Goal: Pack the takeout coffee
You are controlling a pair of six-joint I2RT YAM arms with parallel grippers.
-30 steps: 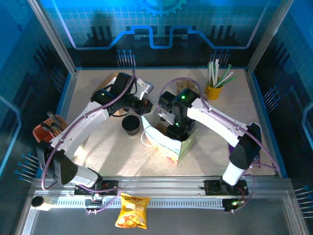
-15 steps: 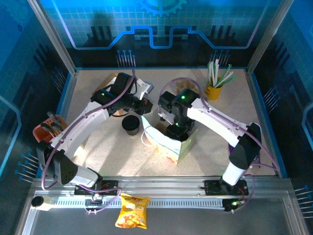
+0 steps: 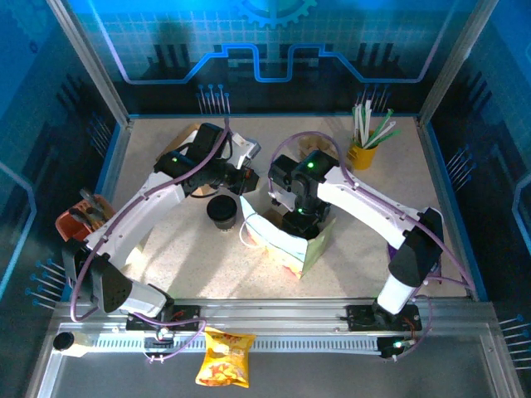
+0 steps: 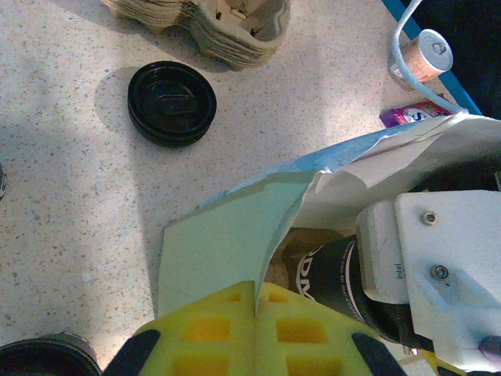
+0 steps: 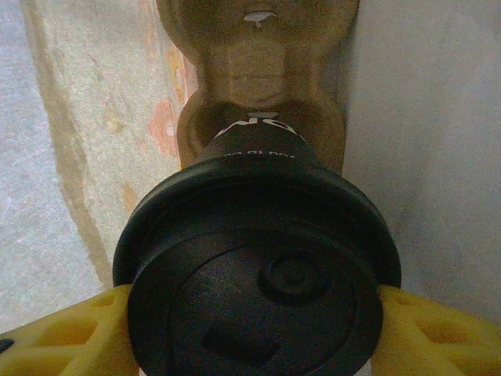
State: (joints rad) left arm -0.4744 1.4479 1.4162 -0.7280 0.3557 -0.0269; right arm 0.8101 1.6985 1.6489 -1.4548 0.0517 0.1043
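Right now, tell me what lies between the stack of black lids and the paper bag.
Nothing: in the left wrist view, bare speckled tabletop runs from the stack of black lids to the paper bag.

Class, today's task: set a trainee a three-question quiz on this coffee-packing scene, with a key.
1. True or false: the right gripper holds the takeout coffee inside the paper bag.
2. The left gripper is: A) shut on the bag's rim; B) wide open; C) shut on nothing.
3. Fill in: the yellow cup at the far right holds ____.
Key: 1 true; 2 A; 3 straws.
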